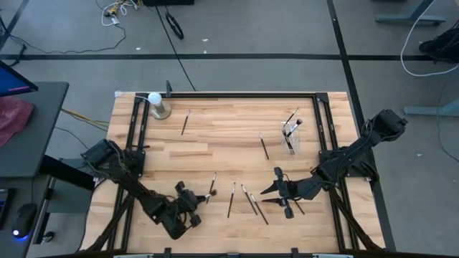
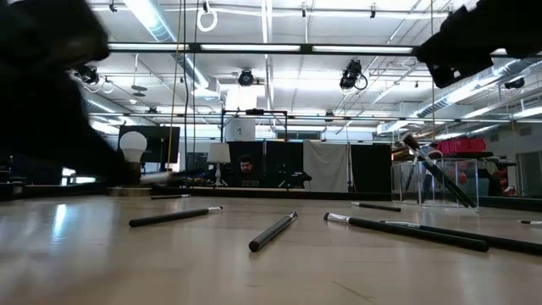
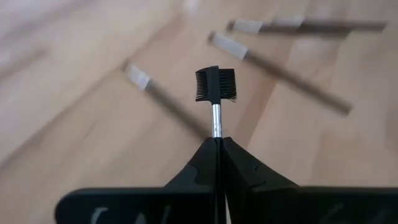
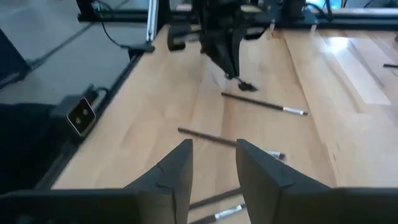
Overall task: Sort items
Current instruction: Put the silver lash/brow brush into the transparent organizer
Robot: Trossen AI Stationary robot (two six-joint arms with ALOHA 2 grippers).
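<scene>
My left gripper (image 1: 201, 201) is near the table's near edge, shut on a thin double-sided comb brush (image 1: 211, 193) with a silver neck. My right gripper (image 1: 272, 183) hovers open to its right, above several loose dark brushes (image 1: 248, 198). In the right wrist view its fingers (image 4: 214, 158) frame two of them lying flat (image 4: 208, 138). More brushes lie flat farther off (image 1: 185, 122) (image 1: 264, 146). A clear cup (image 1: 290, 137) near the far right holds a few brushes that lean on its rim. My left gripper pinches the comb brush between its two fingertips (image 3: 205, 152), on the shaft just behind the silver neck (image 3: 216, 124). The comb head (image 3: 216, 84) sticks straight out past the fingertips. Seen from the right wrist, the fingers slant down and the head (image 4: 245, 86) hangs just above the wood.
A white ball on a metallic base (image 1: 155, 104) stands at the far left corner. A black frame (image 1: 237, 94) borders the table's far, left and right sides. Two loose brushes lie between the ball and the cup. People and equipment show in the room behind (image 2: 246, 168).
</scene>
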